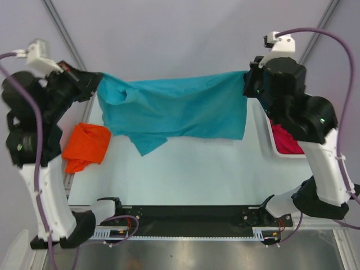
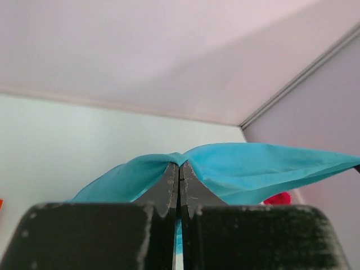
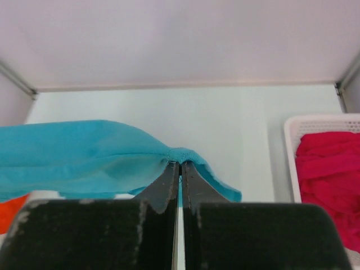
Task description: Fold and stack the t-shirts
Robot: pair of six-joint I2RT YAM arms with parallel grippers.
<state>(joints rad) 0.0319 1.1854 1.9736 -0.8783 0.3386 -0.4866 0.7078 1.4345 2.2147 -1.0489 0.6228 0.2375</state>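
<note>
Top external view: I see the teal shirt (image 1: 174, 109) strung in the air between my two arms, over the far half of the table (image 1: 197, 174); its lower edge hangs uneven, with one corner drooping left of centre
Left gripper (image 2: 179, 164): fingers pressed together with only a thin fold of teal cloth pinched between them, at the shirt's upper left end
Right gripper (image 3: 180, 163): likewise clamped tight on a bunched edge of the same shirt, at its upper right end
Orange shirt (image 1: 87, 146): crumpled heap at the table's left edge, not folded
Pink shirt (image 1: 284, 140): lying in the white basket (image 3: 289, 146) on the right
Step, as I judge it: spreading the teal shirt so it can be laid flat; nothing is folded or stacked
Risk, slipping: each pinch takes little cloth, so pulling the arms further apart could tug an end free and drop the shirt in a heap
Risk, creasing: the left part looks twisted, with a flap turned over; laid down like this it would likely trap wrinkles
Risk, snagging: the drooping corner would touch down first and could tuck under, or drag across the orange heap
Hard to tell: whether I hold shoulders, sleeves or hem
Hidden: my right arm covers most of the basket, and the hanging cloth hides the table behind it
</note>
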